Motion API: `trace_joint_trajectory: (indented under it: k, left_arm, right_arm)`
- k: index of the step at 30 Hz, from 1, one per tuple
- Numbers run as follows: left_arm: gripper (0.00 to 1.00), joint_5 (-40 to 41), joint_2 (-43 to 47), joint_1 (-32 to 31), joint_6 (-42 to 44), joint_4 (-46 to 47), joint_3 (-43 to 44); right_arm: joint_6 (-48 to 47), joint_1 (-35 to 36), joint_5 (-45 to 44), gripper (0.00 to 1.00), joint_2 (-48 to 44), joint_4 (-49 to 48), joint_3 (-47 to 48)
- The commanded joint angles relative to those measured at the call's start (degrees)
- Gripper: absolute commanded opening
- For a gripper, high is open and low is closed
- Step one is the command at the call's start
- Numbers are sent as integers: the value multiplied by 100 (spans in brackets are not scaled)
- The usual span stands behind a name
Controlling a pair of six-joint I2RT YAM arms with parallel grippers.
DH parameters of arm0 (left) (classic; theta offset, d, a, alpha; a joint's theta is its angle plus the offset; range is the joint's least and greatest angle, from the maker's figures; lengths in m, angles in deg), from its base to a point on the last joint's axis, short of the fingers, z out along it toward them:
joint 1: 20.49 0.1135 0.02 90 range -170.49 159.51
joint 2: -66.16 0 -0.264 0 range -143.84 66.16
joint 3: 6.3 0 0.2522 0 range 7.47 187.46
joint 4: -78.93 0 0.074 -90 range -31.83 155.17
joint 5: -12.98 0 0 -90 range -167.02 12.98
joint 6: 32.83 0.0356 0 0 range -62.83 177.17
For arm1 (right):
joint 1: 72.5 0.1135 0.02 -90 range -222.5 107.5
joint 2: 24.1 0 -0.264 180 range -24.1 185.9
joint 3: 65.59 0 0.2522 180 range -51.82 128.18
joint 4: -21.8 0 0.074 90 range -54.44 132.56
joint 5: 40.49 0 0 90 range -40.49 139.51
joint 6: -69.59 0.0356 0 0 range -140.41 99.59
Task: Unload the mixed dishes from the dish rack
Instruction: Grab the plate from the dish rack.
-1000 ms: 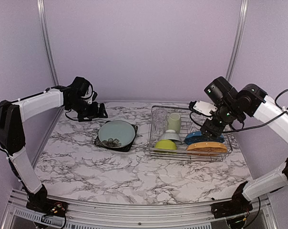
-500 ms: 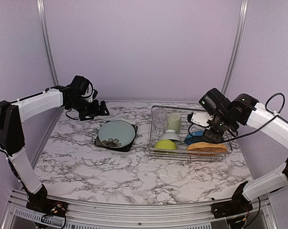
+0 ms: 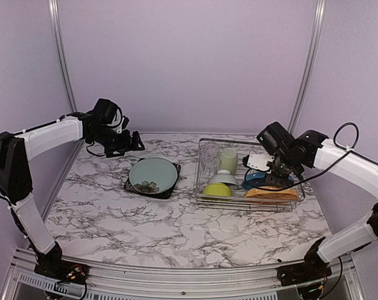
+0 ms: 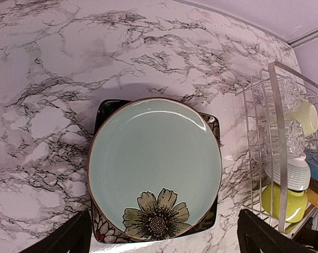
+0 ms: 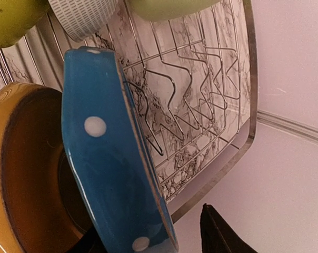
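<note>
The dish rack (image 3: 201,201) (image 5: 201,95) holds a clear glass (image 3: 209,159), a pale green mug (image 3: 228,159), a small white bowl (image 3: 223,177), a lime green bowl (image 3: 217,189), a blue dotted plate (image 3: 258,181) (image 5: 101,158) and an orange plate (image 3: 270,192) (image 5: 27,174). My right gripper (image 3: 273,178) (image 5: 159,237) straddles the blue plate's upper rim, one finger on each side. A gap shows at the outer finger. My left gripper (image 3: 131,139) (image 4: 164,240) hangs open above a pale blue flower plate (image 4: 153,158) that lies on the dark square plate (image 4: 103,232).
The two stacked plates (image 3: 153,175) lie left of the rack on the marble table (image 3: 176,231). Purple walls and metal posts close in the back and sides. The rack's right end (image 5: 248,105) sits near the right wall.
My right gripper has come down and leftward onto the blue plate's rim, and its jaws have narrowed. The left arm has barely moved.
</note>
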Motion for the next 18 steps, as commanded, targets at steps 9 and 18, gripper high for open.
trace_joint_trajectory:
  k: [9,18]
  left_arm:
    - [99,-172,-96,-17,-69,327,-99]
    - [99,-169,-199,-6,-17,323,-22]
  right_arm:
    - [-917,-312,353,45,396,-528,-91]
    - [-1035,-335,386,36,566,-630,-124]
